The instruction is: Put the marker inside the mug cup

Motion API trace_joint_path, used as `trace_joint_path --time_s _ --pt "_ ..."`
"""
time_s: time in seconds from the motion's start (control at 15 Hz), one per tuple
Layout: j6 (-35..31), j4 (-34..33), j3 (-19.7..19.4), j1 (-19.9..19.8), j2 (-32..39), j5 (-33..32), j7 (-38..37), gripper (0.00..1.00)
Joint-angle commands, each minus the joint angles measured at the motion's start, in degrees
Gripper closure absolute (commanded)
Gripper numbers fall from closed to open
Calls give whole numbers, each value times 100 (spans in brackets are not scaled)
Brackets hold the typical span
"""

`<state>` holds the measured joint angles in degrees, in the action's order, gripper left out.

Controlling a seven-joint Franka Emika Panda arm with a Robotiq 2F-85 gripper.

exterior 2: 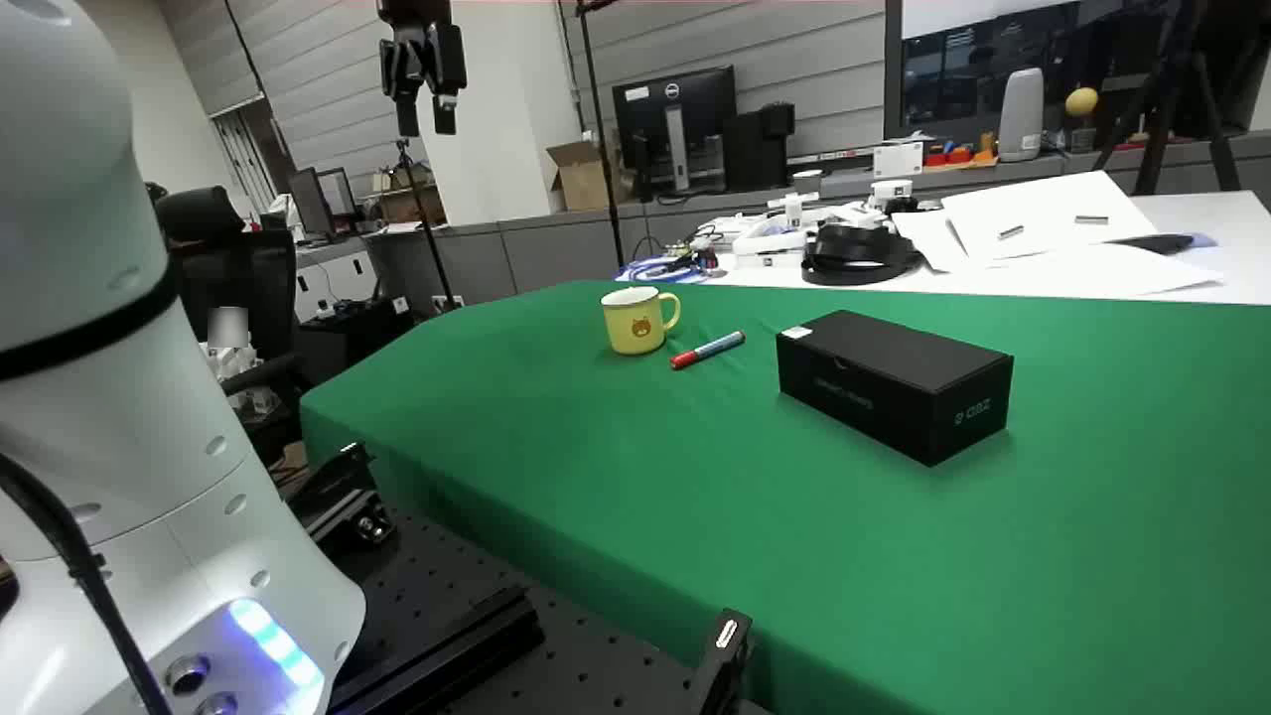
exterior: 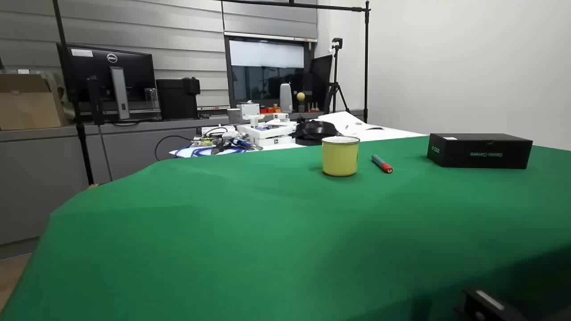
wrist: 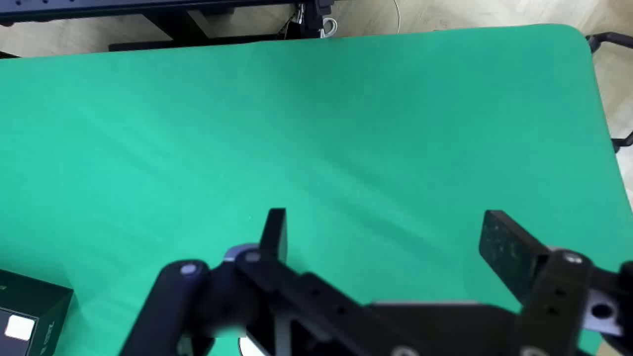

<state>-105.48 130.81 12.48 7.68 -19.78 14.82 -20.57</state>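
Fingers (wrist: 509, 252) spread apart, released, high above the green bench (wrist: 321, 148); I see its top between them in the wrist view. The red-ended marker (exterior 2: 707, 350) lies flat on the bench, just beside the yellow mug cup (exterior 2: 634, 323), apart from it. The mug cup is upright. On the marker's other side I log a black box (exterior 2: 894, 387), so in both exterior views the marker sits between the two, the obstacles near it. A black bracket (exterior 2: 723, 655) stands at the bench's edge on the white arm's (exterior 2: 149, 447) side. Past the far edge, a white worktop (exterior 2: 1241, 233) carries papers (exterior 2: 1043, 199), blue cables (exterior 2: 655, 269) and a coiled black item (exterior 2: 860, 246); further back I note a tripod (exterior: 334, 87) and a monitor (exterior 2: 645, 121).
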Motion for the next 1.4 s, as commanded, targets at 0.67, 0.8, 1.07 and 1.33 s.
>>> trace_joint_path --time_s 0.67,0.8,1.07,1.33 --pt "-10 -8 -15 15 3 -7 -5 0" --pt "-58 -22 -17 -12 30 -89 11 0" --pt "-653 -79 -72 -226 208 -491 -114 0" --pt "-1106 -275 -241 -517 716 -859 -246 0"
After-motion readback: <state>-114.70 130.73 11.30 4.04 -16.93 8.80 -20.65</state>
